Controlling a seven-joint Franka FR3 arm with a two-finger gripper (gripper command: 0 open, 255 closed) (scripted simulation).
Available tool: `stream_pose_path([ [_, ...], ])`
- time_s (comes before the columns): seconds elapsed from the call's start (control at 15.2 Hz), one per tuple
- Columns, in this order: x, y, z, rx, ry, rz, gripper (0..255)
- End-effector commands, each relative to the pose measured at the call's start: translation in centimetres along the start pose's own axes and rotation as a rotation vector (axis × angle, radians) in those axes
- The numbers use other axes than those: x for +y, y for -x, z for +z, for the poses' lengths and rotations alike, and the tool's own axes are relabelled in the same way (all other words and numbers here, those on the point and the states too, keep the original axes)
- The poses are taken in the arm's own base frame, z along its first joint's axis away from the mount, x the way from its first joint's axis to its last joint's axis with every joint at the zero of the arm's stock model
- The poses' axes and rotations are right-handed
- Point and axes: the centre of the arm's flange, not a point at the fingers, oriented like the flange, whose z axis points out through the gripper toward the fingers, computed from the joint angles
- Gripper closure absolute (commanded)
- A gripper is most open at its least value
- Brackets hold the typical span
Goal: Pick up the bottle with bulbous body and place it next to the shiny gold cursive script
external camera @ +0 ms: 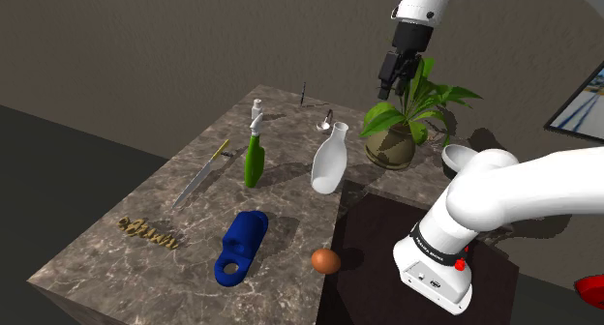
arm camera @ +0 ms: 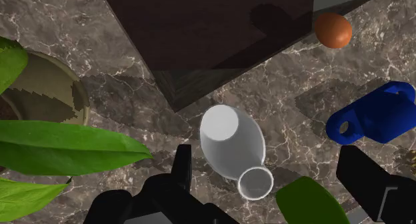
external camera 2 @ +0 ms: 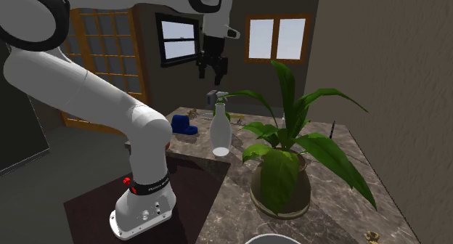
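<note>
Gripper [external camera: 395, 84] hangs high in the upper right of centre of the shoulder view, above the leaves of the potted plant [external camera: 399, 125]. In the wrist view its fingers [arm camera: 182, 168] are spread wide and clasp nothing. The white bulbous bottle [external camera: 328, 162] stands upright on the marble table [external camera: 116, 265] at mid-frame of the shoulder view, near the table edge that meets the dark stand [external camera: 377, 231]. It is clear of the gripper, and the wrist view shows it [arm camera: 233, 144] below, between the spread fingers and untouched. The green spray bottle [external camera: 255, 151] stands upright near the white bottle, on its left in the shoulder view. The gold cursive script [external camera: 147, 233] lies flat at lower left, well apart from the white bottle. A blue object [external camera: 242, 246] and a brown egg [external camera: 325, 261] lie at lower centre, and a knife [external camera: 201, 177] lies left of centre.
</note>
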Motion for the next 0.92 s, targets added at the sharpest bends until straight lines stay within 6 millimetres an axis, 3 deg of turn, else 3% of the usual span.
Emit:
stream_pose_path([
  [0.0,0.0,0.0,0.0,0.000,0.000,0.000,0],
  [0.86,-4.7,-12.9,10.9,-0.042,0.144,0.015,0],
])
